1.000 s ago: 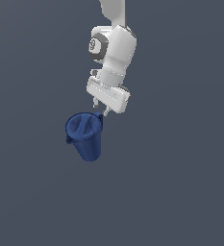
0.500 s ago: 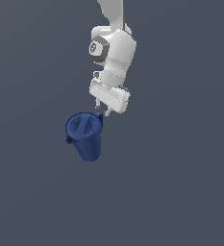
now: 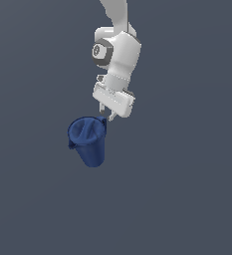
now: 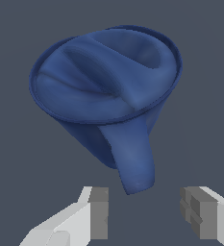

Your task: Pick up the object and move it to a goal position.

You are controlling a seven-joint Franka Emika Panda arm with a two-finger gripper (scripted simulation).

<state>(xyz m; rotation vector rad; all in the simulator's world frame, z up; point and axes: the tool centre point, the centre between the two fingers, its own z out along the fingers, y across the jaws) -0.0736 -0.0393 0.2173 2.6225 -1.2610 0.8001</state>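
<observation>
Only open pincer [image 4: 144, 211] beside cup [image 3: 89, 141].

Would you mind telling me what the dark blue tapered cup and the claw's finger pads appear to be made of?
The dark blue tapered cup with a handle looks like matte moulded plastic: uniform colour, soft shading, no sharp highlights. The claw has white, smooth fingers, probably plastic or painted metal, with grey blocky pads that suggest rubber. Being simulator renders, these are guesses.

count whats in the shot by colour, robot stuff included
dark blue: 1, the pitcher-like cup
white and grey: 1, the arm with its gripper
total: 2
</observation>
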